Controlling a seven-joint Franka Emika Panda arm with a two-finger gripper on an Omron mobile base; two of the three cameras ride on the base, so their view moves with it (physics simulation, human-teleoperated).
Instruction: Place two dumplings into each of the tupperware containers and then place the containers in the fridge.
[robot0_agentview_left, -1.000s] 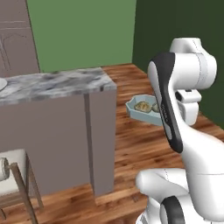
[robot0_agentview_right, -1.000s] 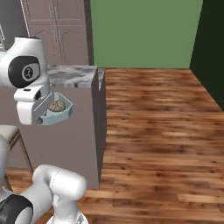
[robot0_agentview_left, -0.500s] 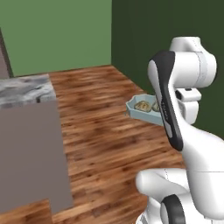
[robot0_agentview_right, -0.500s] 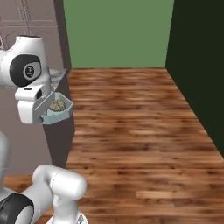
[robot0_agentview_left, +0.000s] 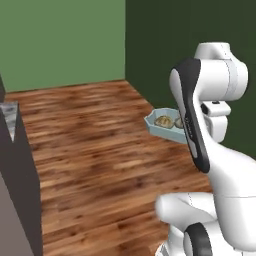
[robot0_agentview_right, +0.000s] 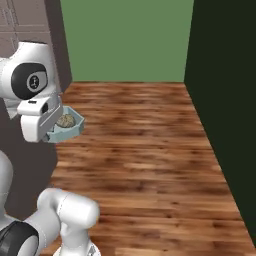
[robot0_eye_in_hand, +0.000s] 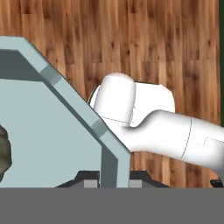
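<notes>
A pale teal tupperware container (robot0_agentview_left: 161, 128) hangs level above the wooden floor, held at its rim by my gripper (robot0_eye_in_hand: 113, 181), which is shut on it. Two tan dumplings (robot0_agentview_left: 164, 121) lie inside it. In the right base view the container (robot0_agentview_right: 69, 131) sticks out from the white hand at the left, with a dumpling (robot0_agentview_right: 65, 120) showing over its rim. The hand view looks across the container's wall (robot0_eye_in_hand: 65, 92), with one dumpling (robot0_eye_in_hand: 3, 154) at the left edge. The fridge is out of view.
A grey counter end (robot0_agentview_left: 15, 170) stands at the left of the left base view. A dark wall (robot0_agentview_right: 222, 100) runs along the right, and a lighter green wall (robot0_agentview_right: 125, 40) lies ahead. Wooden floor (robot0_agentview_right: 145, 150) stretches between them.
The whole scene has shifted: the base has moved and the counter has slid off to the left. The container stays in the same grip, in the same place relative to the arm.
</notes>
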